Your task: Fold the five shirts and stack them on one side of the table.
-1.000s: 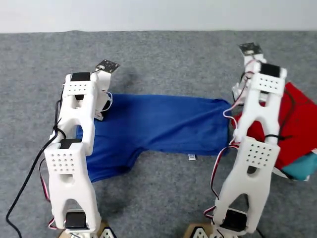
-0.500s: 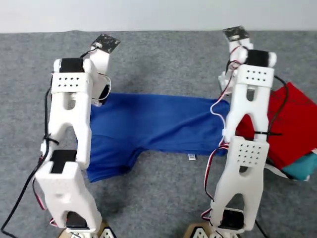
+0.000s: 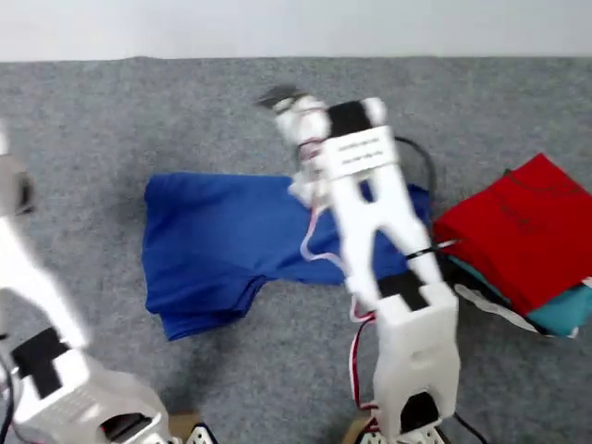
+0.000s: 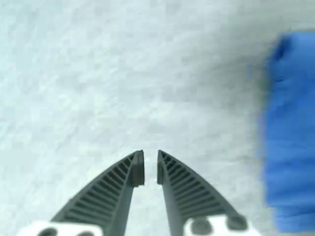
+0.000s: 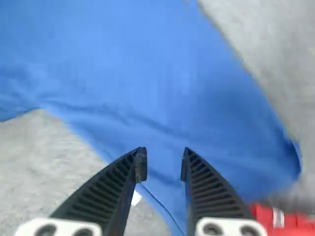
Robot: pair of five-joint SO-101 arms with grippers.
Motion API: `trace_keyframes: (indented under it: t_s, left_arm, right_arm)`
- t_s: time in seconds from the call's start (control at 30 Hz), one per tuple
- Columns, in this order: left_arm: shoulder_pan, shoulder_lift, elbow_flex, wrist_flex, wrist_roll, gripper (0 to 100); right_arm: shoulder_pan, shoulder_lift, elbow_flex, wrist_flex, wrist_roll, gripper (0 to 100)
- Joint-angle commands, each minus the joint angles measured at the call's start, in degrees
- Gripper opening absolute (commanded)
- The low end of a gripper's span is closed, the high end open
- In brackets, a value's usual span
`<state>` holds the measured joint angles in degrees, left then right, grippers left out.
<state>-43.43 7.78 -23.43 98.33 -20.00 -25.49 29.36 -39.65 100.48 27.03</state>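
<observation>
Covering the whole work area, a grey carpet-like table surface (image 3: 462, 102) is recorded. The blue shirt (image 3: 213, 236) is laid flat and partly folded across the middle of the table, one sleeve spread toward the near edge. The right arm (image 3: 379, 222) is extended from the near edge over the right half of this shirt. The left arm (image 3: 37, 305) is seen blurred at the left border, apart from the shirt.

A folded red shirt (image 3: 523, 227) is placed on the right side of the table, resting on a teal shirt (image 3: 566, 313) whose edge is exposed beneath it. The blue shirt's right end is hidden behind the arm, so contact with the stack cannot be judged.

The right gripper (image 5: 162, 164) is held over the blue cloth with its fingers slightly parted; nothing is gripped. A small white patch (image 5: 135, 198), possibly a garment label, is noted at the hem.

The left gripper (image 4: 146, 169) is held over bare table beside the shirt's edge, fingers drawn almost together, nothing between them.
</observation>
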Motion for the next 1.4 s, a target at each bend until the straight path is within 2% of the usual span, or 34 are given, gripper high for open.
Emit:
trace_keyframes:
  t_s: [0.0, 0.07, 0.23, 0.53, 0.9, 1.13, 1.23, 1.37]
  left_arm:
    - [-8.3, 1.3, -0.5, 0.4, -3.8, 5]
    - [-11.3, 3.3, -0.5, 0.6, -5.4, 5]
    - [-17.5, 6.2, -0.6, 0.5, -7.9, 5]
    - [-23.1, 7.0, -0.6, 0.4, -10.3, 5]
    - [-27.7, 7.0, -0.7, 0.4, -11.0, 5]
    - [-28.8, 6.9, -0.7, 0.4, -12.0, 5]
    - [-28.8, 7.0, -0.7, 0.4, -12.0, 5]
    - [-28.5, 6.8, -0.7, 0.4, -12.0, 5]
  right_arm:
    - [-8.8, -3.8, 0.1, 2.3, 2.1, 19.2]
    - [-13.8, -3.8, 0.1, 2.2, 2.3, 23.6]
    - [-24.8, -0.6, 0.1, 1.5, 2.3, 24.3]
    - [-37.8, 9.5, -0.2, 0.3, 2.2, 24.3]
    - [-38.7, 18.9, -0.2, -8.7, 2.3, 24.4]
    - [-37.9, 23.9, -0.2, -9.2, 2.3, 24.0]
    - [-37.9, 24.5, -1.3, -9.1, 2.3, 17.5]
    - [-37.9, 25.4, -2.8, -8.8, 2.4, 1.9]
